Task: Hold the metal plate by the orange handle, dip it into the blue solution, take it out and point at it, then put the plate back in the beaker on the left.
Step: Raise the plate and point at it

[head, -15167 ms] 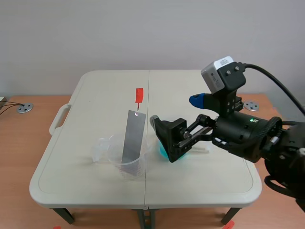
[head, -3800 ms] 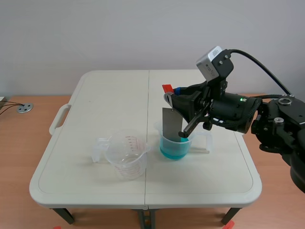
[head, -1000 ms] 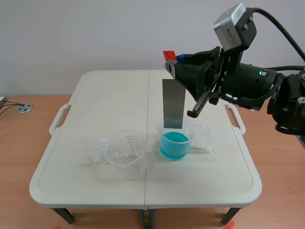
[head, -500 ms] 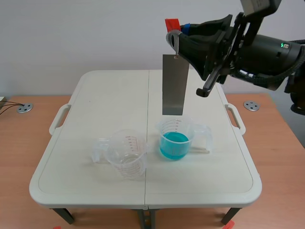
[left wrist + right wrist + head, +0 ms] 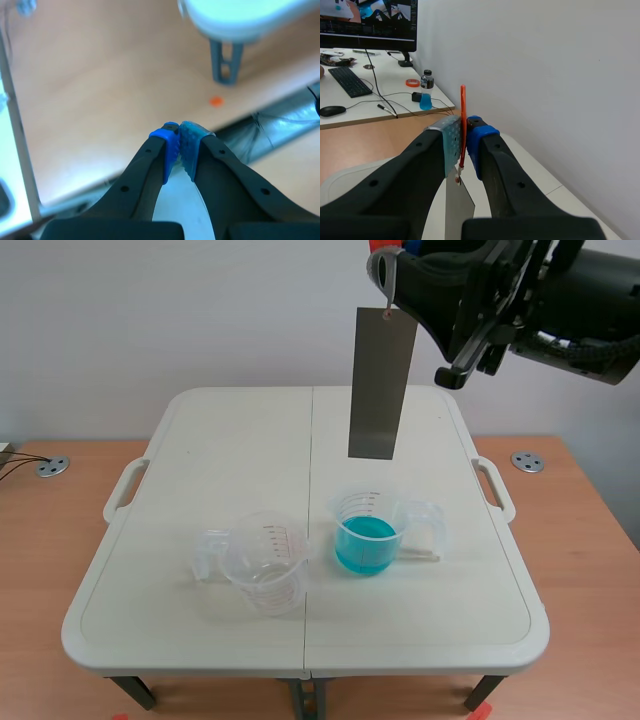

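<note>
The grey metal plate (image 5: 380, 385) hangs upright in the air, its lower edge well above the beaker of blue solution (image 5: 366, 535). My right gripper (image 5: 392, 262) holds it from high over the table's far side. In the right wrist view that gripper (image 5: 462, 146) is shut on the thin orange handle (image 5: 463, 117), and the plate (image 5: 458, 206) hangs below the pads. The empty clear beaker (image 5: 262, 562) stands to the left of the blue one. My left gripper (image 5: 179, 146) is shut on nothing, away from the table and over the floor.
The white folding table (image 5: 200, 460) carries only the two beakers, near its front middle. Its side handles (image 5: 122, 492) stick out at both ends. In the left wrist view I see a table leg (image 5: 225, 65) and an orange mark (image 5: 216, 101) on the wooden floor.
The right arm has lifted the plate straight up and slightly right, from inside the blue beaker to high over the table. The beakers stay put.
</note>
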